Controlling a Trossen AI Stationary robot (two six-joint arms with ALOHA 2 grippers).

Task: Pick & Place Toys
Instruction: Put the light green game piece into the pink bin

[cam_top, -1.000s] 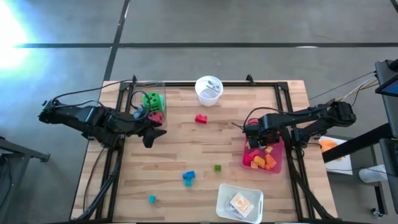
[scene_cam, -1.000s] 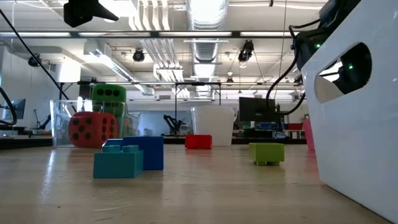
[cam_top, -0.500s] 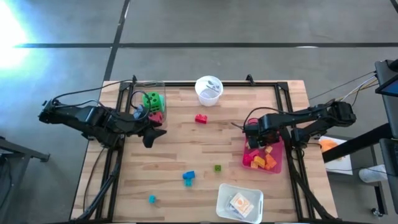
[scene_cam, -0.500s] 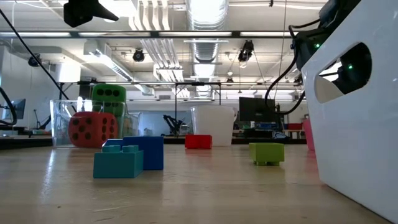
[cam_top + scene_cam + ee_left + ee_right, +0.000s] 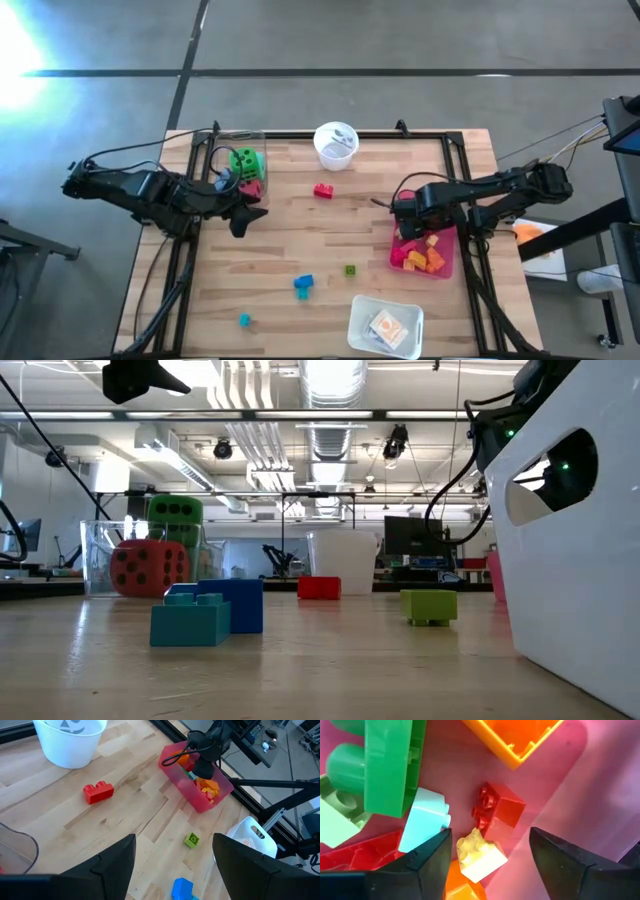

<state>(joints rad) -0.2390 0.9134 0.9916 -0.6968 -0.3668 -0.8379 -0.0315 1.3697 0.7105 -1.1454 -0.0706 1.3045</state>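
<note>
My left gripper (image 5: 243, 217) hangs open and empty above the table's left part, beside a clear container (image 5: 228, 150) that holds a green die (image 5: 243, 160) and a red die (image 5: 252, 187). My right gripper (image 5: 490, 855) is open, pointing down into the pink bin (image 5: 446, 262), which holds red, orange, yellow and green bricks. A pale yellow brick (image 5: 480, 852) and a red brick (image 5: 497, 812) lie below its fingers. Loose on the table lie a red brick (image 5: 323, 190), a green brick (image 5: 350, 270), blue and teal bricks (image 5: 303, 286) and a small teal brick (image 5: 244, 320).
A white round cup (image 5: 336, 145) stands at the far middle. A white rectangular tray (image 5: 385, 325) stands at the near edge, right of the middle. Black rails run along the table's left and right sides. Bare wood lies between the two arms.
</note>
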